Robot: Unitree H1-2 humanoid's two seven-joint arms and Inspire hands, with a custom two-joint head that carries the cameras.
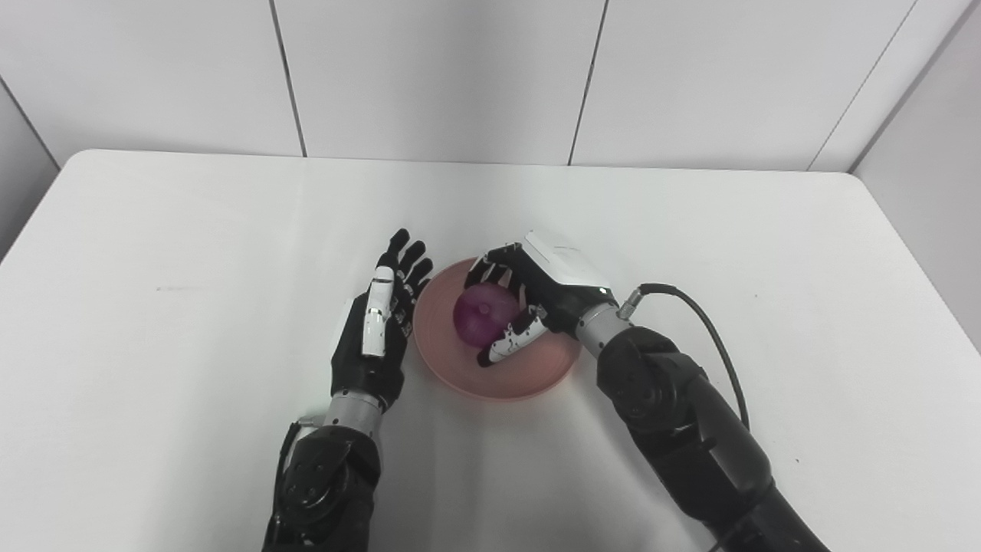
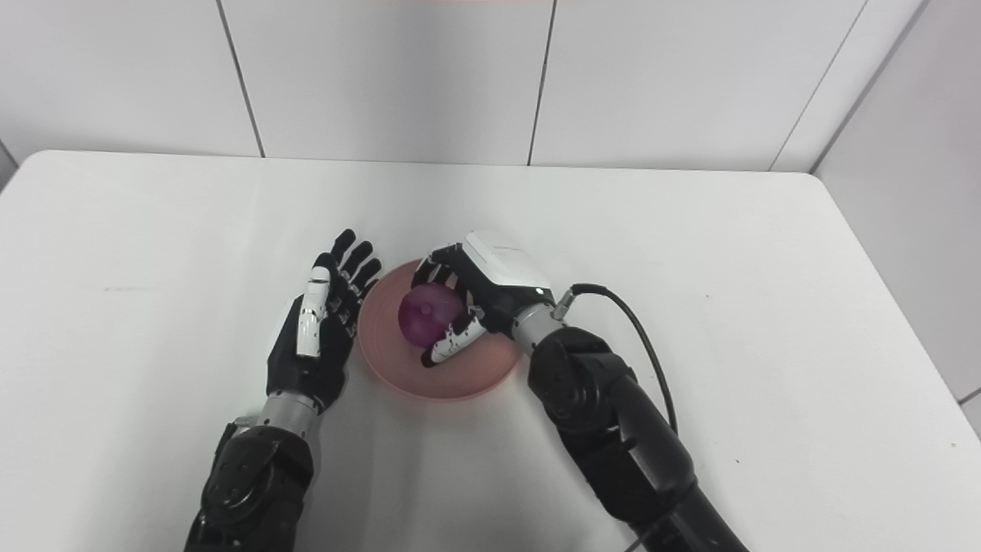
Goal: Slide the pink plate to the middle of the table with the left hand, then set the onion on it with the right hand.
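Two robot hands over a white counter [image 1: 191, 230], seen from the left eye view. Pink plate [image 1: 529, 379] near the counter's middle. Purple onion [image 1: 481, 313] over the plate's centre, whether resting on it or just above cannot be told. Right robot hand [image 1: 529, 295] curled around the onion, fingers [image 1: 490, 268] over its far side, thumb [image 1: 513, 337] against its near side. Left robot hand [image 1: 379, 322] just beside the plate's left rim, holding nothing, fingers straight and a little apart, palm turned toward the plate; touching the rim or not cannot be told. Black cable [image 1: 705, 322] arching off the right wrist.

From the right eye view, same layout: onion [image 2: 428, 314] enclosed by the right robot hand [image 2: 479, 295] over the pink plate [image 2: 475, 379]. Left robot hand [image 2: 322, 318] spread and empty, close against the plate's left edge. White wall panels [image 2: 383, 77] behind the counter [image 2: 153, 230].
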